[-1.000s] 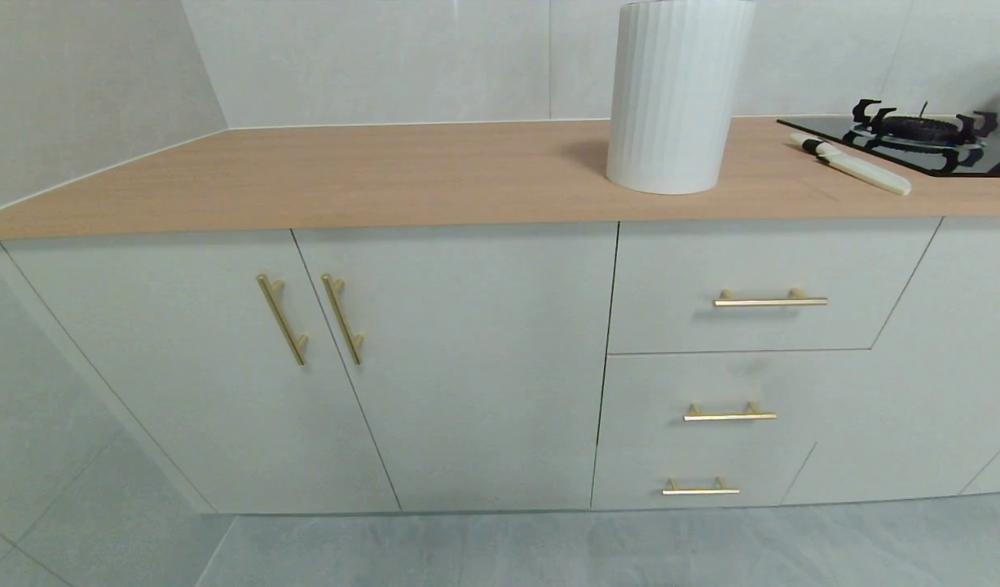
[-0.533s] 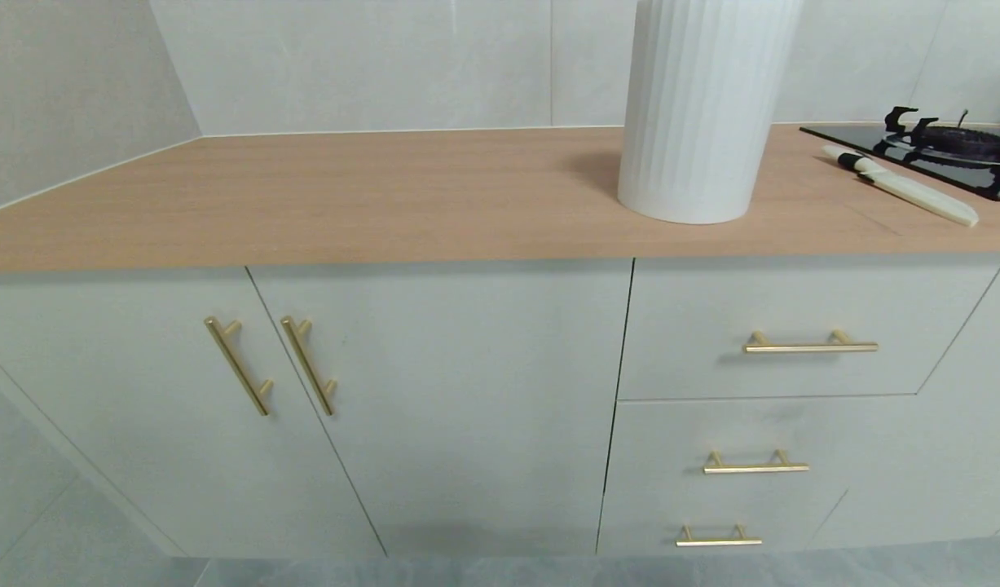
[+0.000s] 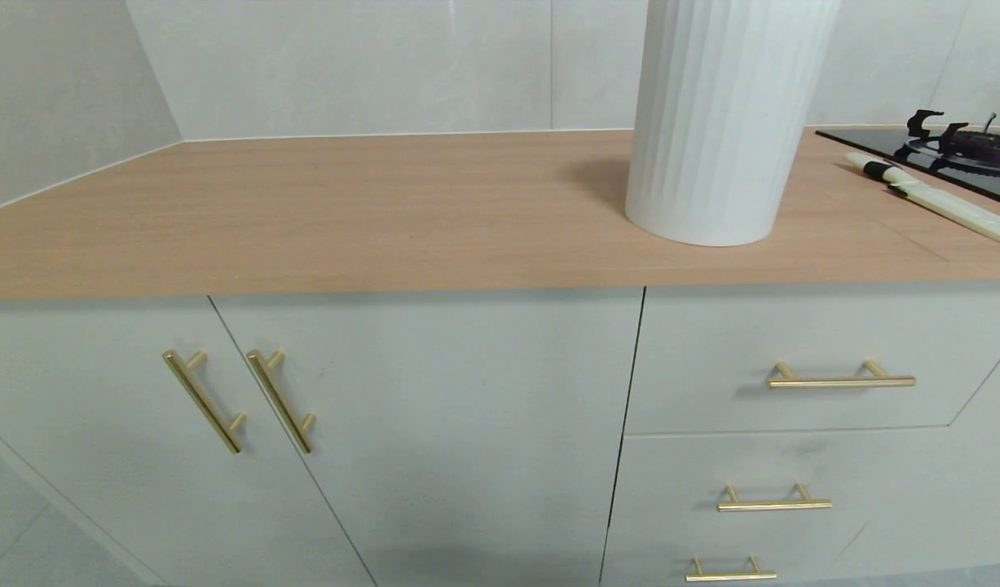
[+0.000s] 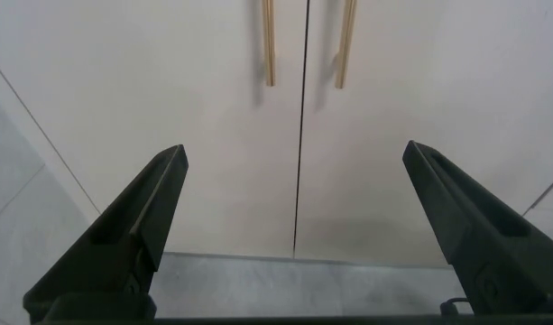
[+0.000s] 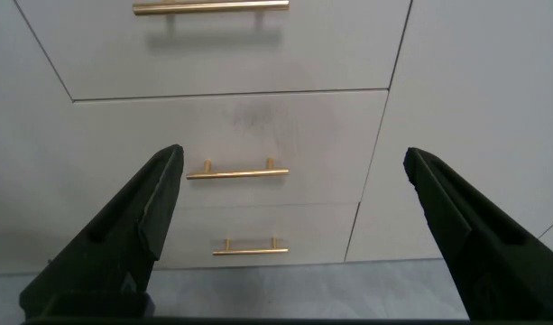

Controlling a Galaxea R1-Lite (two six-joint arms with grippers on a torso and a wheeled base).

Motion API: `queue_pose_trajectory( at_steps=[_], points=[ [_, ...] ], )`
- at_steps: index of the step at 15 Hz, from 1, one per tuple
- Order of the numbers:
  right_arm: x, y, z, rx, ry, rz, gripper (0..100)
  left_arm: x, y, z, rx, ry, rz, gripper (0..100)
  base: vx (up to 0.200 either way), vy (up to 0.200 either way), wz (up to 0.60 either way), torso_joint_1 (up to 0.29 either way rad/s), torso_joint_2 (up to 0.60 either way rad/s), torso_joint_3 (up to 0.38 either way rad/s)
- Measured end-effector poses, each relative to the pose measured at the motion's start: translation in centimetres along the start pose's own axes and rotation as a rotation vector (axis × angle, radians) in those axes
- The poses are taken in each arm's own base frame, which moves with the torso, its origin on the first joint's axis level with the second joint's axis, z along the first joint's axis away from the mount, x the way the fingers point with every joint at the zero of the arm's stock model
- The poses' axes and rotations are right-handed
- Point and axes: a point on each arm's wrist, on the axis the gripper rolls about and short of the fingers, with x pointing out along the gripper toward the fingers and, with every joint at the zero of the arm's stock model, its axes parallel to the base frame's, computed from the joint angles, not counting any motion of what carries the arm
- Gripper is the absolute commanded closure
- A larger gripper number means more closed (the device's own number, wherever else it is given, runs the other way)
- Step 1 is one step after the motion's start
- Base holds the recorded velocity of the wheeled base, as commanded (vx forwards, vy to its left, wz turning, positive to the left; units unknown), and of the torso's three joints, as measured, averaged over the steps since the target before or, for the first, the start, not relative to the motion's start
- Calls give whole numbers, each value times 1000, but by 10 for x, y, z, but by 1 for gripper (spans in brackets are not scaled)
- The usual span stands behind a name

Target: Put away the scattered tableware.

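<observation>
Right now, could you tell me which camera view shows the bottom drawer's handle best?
The right wrist view: the bottom drawer's handle sits whole and face-on. The head view catches it at the bottom edge, steeply from above. The left wrist view faces the cupboard door handles instead.

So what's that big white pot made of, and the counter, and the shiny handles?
Pot: probably matte ceramic or plastic; white, ribbed, no shine. Counter: wood or wood-look laminate; grain streaks show. Handles: metal, likely brass-coloured, with a golden gleam.
</observation>
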Motion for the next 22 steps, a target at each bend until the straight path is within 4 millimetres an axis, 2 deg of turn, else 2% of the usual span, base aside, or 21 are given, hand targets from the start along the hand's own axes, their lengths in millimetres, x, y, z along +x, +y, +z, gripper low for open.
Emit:
queue_pose_trajectory(
  at_steps=[3,14,22],
  points=[
    [0,0,0,0,0,0,0,0,0,0,4,0,0,0,0,0,0,0,0,0],
    [0,0,0,1,0,0,0,0,0,0,2,0,0,0,0,-200,0,1,1,2],
    [0,0,0,2,0,1,0,0,0,0,0,0,0,0,0,0,0,0,0,0]
  ],
)
